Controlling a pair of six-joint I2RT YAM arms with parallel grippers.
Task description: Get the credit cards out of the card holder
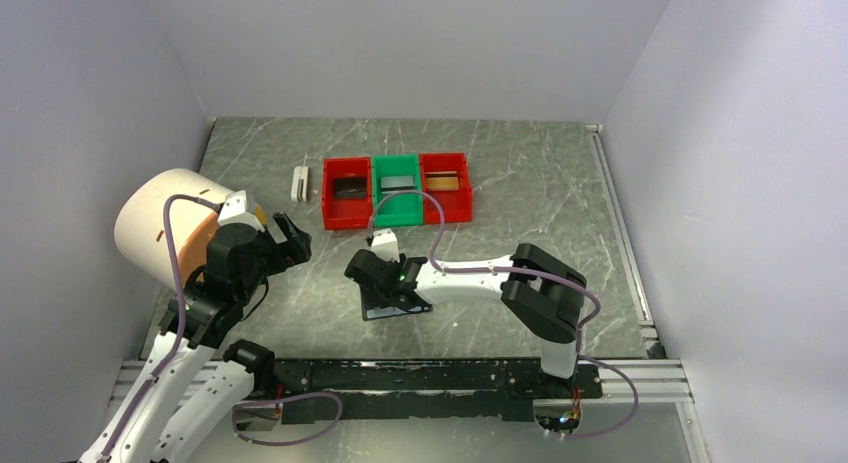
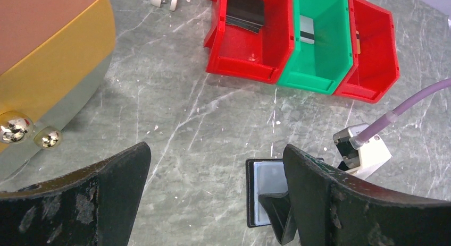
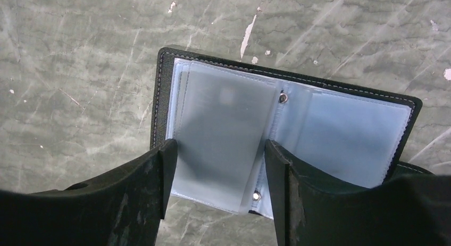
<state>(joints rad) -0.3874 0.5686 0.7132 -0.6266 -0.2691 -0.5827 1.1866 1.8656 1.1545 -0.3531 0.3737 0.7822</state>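
The grey marbled table [image 1: 540, 183] carries everything, and its biggest object is a cream drum [image 1: 160, 223] with an orange-gold face at the far left edge, close beside the left arm. The left gripper [image 1: 290, 238] hangs above bare tabletop just right of that drum; its wrist view shows the left gripper [image 2: 213, 198] with jaws spread wide and nothing between them. The right arm reaches leftwards across the middle, and the right gripper [image 1: 385, 278] points down onto the card holder [image 1: 395, 308]. Toward the back, three bins stand touching in a row: a left red bin [image 1: 347, 215], a green bin [image 1: 397, 213] and a right red bin [image 1: 446, 211]. Each holds one card: a dark card [image 1: 350, 187], a grey card [image 1: 397, 183] and a tan-orange card [image 1: 445, 181]. The card holder [image 3: 340, 134] lies opened flat on the table in front of the bins, well apart from them, black cover down and bluish-grey glossy sleeves up (two small studs show along its fold). The right gripper [image 3: 218, 171] has its jaws partly apart, one on each side of the frosted sleeve [image 3: 223, 134]; they reach its edges, but whether they press it I cannot tell. A faint pale square shows through that sleeve. Smallest is the white clip block [image 1: 299, 183], just left of the left red bin
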